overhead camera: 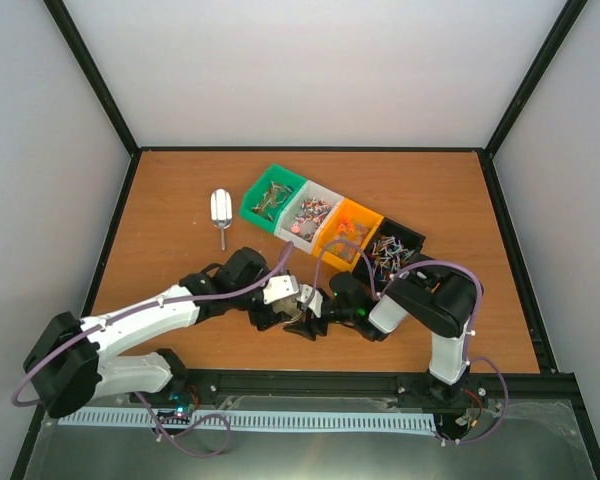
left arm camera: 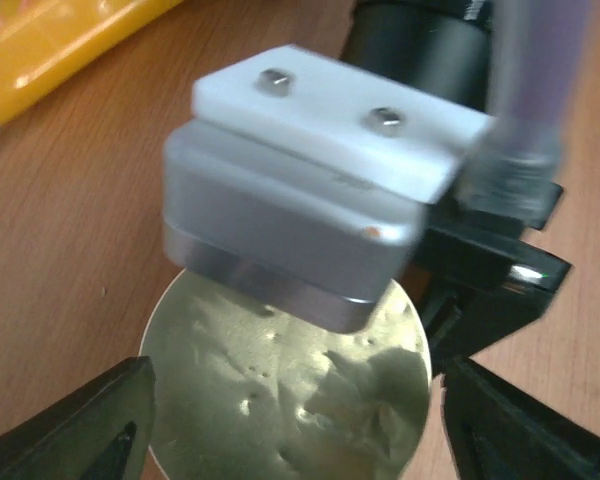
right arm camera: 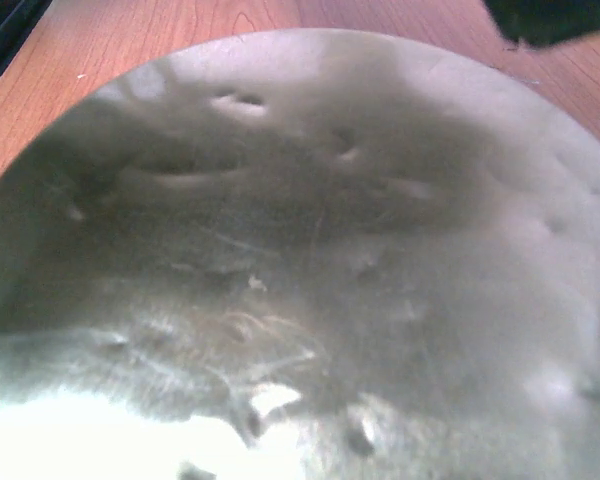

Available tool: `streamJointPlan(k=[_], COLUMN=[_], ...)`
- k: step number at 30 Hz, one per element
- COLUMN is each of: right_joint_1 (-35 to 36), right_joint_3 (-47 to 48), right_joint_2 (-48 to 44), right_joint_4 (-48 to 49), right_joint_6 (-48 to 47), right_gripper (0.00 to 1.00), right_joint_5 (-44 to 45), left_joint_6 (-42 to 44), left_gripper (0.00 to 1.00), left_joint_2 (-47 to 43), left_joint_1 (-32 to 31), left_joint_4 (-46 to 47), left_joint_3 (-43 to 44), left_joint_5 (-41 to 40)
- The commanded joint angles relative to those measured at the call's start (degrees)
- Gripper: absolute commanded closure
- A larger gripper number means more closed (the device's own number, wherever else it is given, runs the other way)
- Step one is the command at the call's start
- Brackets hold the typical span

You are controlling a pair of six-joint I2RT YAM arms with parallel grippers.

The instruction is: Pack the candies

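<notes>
The candies lie in heaps in four bins in a slanted row: green (overhead camera: 273,198), white (overhead camera: 310,213), orange (overhead camera: 347,230) and black (overhead camera: 392,250). Both grippers meet at the table's near middle over a round, dented, silvery foil thing (left arm camera: 280,390). My left gripper (left arm camera: 295,405) is open, its dark fingers (left arm camera: 90,420) flanking that disc, with a sliver of table showing on the right side. The right wrist's white-and-grey camera block (left arm camera: 300,200) hangs just over it. In the right wrist view the foil surface (right arm camera: 330,250) fills the frame and no fingers show. From above, the right gripper (overhead camera: 320,307) faces the left gripper (overhead camera: 298,322).
A metal scoop (overhead camera: 220,208) lies on the wooden table (overhead camera: 180,260) left of the green bin. The orange bin's wall (left arm camera: 60,40) shows at the top left of the left wrist view. Black frame posts edge the table.
</notes>
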Motion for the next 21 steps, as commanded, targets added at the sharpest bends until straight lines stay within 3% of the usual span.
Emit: streamJointPlan(k=[1,7,14,21], right_joint_1=[0.3,0.3,0.3,0.3], right_joint_3=[-0.22,-0.17,-0.1,-0.5], right_joint_2=[1.63,1.9,1.89,1.64], right_joint_4=[-3.91,-3.94,-4.06,-4.06], right_joint_6=[1.16,1.2,1.16,0.4], right_gripper=[0.57,0.57,0.57,0.57], right_joint_5=[2.04,1.86,1.72,1.33], left_joint_6=[6.19,11.48,10.91,18.2], left_gripper=[0.26,0.43,0.53,0.66], left_joint_2=[-3.91,-4.65,-1.22,-0.85], left_joint_1=[-0.71,-3.37,-4.83,-5.0], left_joint_4=[-0.91,-0.36,1.29,1.06], left_joint_3=[-0.93,-2.14,-2.05,-3.86], left_joint_5=[4.13,3.97,1.43,-5.88])
